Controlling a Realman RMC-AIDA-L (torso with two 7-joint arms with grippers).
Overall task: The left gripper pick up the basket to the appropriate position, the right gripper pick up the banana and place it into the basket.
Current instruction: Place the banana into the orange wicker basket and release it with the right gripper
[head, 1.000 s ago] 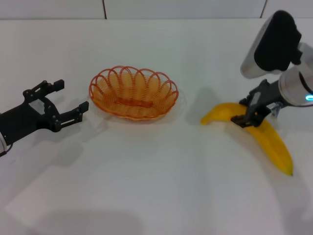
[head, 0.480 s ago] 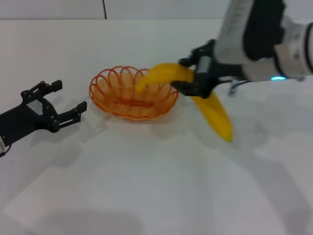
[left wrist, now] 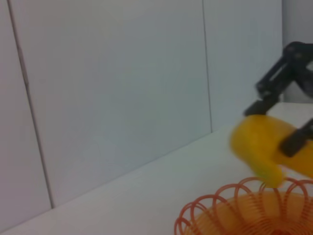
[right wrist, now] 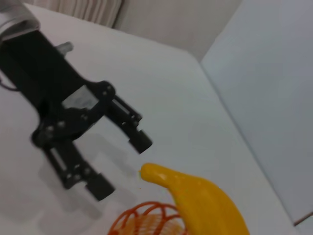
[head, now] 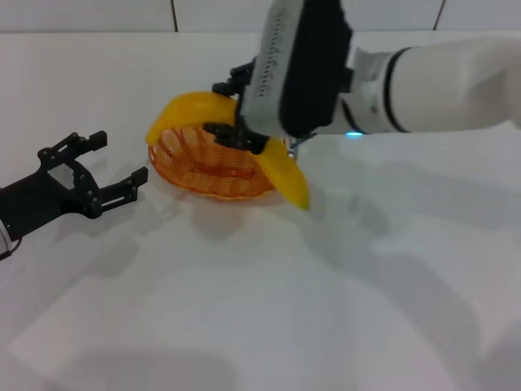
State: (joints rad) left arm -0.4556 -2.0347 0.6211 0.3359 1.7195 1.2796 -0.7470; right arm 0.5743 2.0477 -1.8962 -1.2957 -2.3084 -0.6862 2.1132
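The orange wire basket (head: 198,173) rests on the white table, left of centre. The yellow banana (head: 285,174) hangs tilted over it, its dark-tipped end past the basket's right rim. My right gripper (head: 225,108) is shut on the banana's middle, just above the basket. My left gripper (head: 122,158) stands open a little left of the basket and touches nothing. The left wrist view shows the basket rim (left wrist: 230,208), the banana (left wrist: 261,147) and the right gripper (left wrist: 275,126) above it. In the right wrist view the banana (right wrist: 205,203) lies over the basket (right wrist: 146,223), with the left gripper (right wrist: 122,166) open beyond.
The white table (head: 244,309) stretches bare in front of and to the right of the basket. A white panelled wall (left wrist: 122,98) rises behind the table. My right arm (head: 440,81) reaches in from the right, across the table's back half.
My right gripper has lifted the banana off the table at the right and carried it left to above the basket. The left gripper and the basket have stayed put.
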